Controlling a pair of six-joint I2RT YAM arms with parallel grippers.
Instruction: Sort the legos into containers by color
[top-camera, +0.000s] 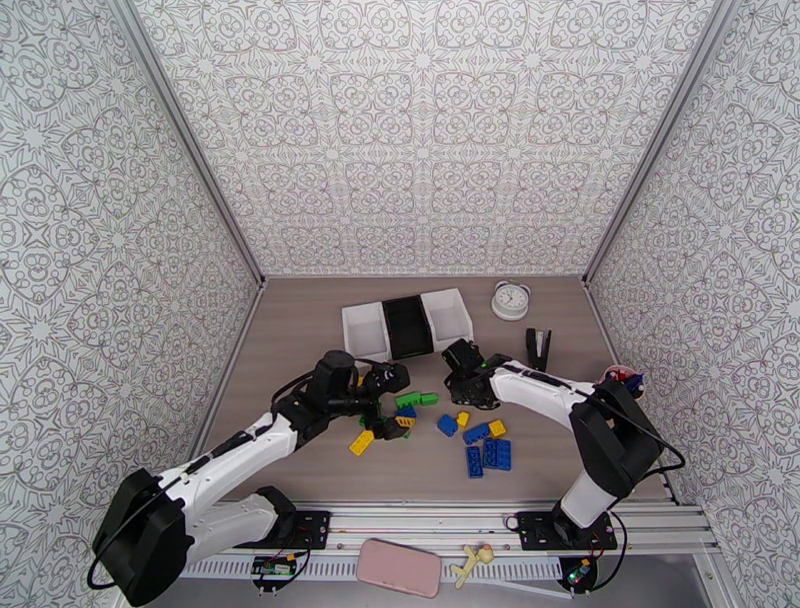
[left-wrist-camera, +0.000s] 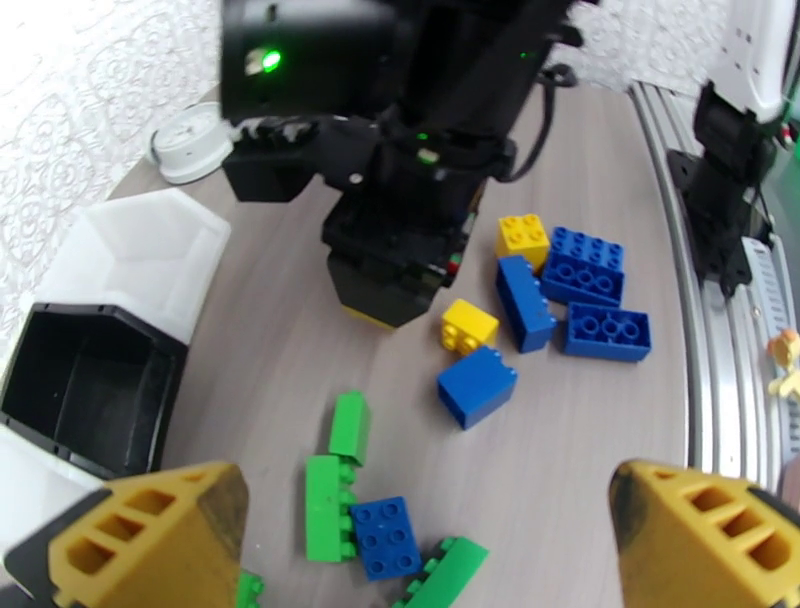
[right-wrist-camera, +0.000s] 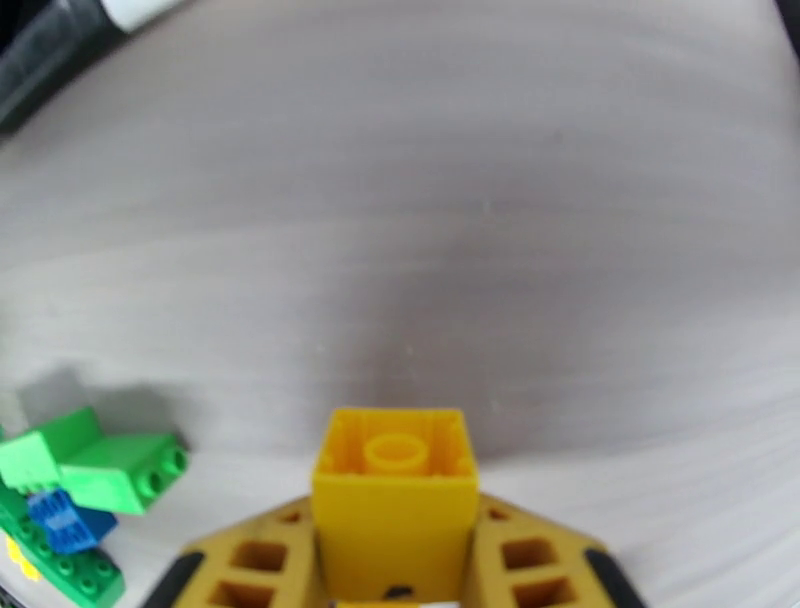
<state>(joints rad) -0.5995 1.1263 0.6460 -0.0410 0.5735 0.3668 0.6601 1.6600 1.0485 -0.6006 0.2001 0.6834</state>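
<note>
The left arm stretches forward, its left gripper (left-wrist-camera: 425, 492) pointing downward with fingers (left-wrist-camera: 150, 530) spread wide. The right arm bends inward; the right gripper (right-wrist-camera: 396, 560) pinches a yellow brick (right-wrist-camera: 395, 480).

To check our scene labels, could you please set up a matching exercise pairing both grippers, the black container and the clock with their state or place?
Things:
1. left gripper
2. right gripper
3. black container
4. clock

States or places:
A. shut on a yellow lego
B. to the right of the row of containers in the top view
C. open over loose legos
D. between two white containers

Pairs: 1-C, 2-A, 3-D, 4-B
</note>
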